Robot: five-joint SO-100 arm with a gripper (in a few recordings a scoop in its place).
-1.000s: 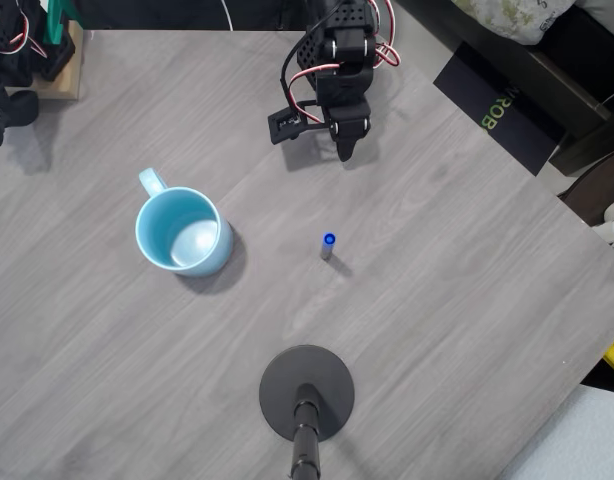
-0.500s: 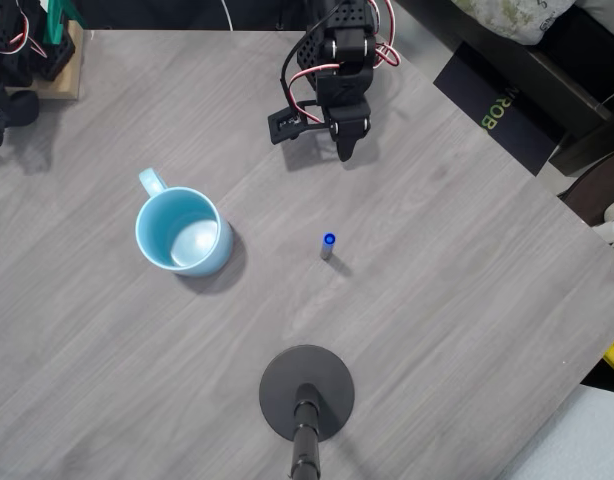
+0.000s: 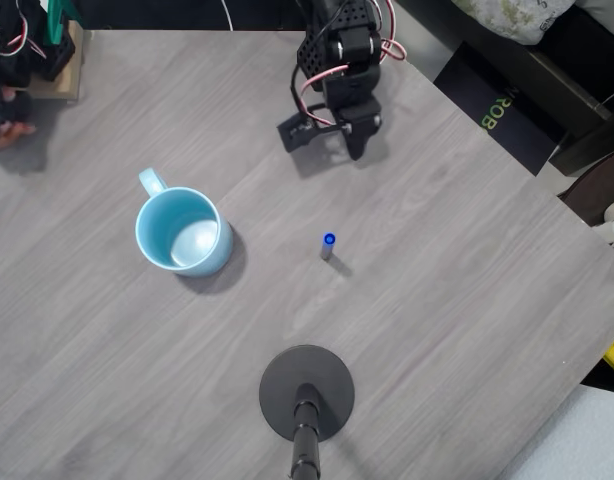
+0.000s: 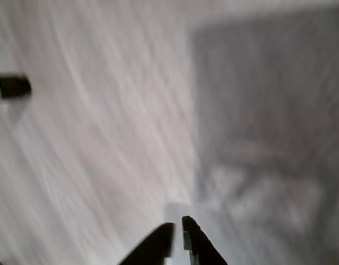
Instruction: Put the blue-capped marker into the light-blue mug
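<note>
In the overhead view, a round black stand base (image 3: pixel 307 392) sat on the gray wooden table (image 3: pixel 457 330) at the bottom edge, closest to the camera side. Further up, near the middle of the table, the marker (image 3: pixel 328 245) stood upright, so its blue cap looked like a small dot over a short piece of barrel. The light-blue mug (image 3: pixel 181 231) stood upright to the left of the marker, well apart from it, with its opening up and its handle pointing to the upper left. At the far end of the table, the black arm reached in, and the tool (image 3: pixel 355 143) hung over the table well above the marker in the picture, touching nothing. In the blurred wrist view, the two dark fingertips of the tool (image 4: pixel 176 234) were almost pressed together, with only a thin slit between them and nothing held.
</note>
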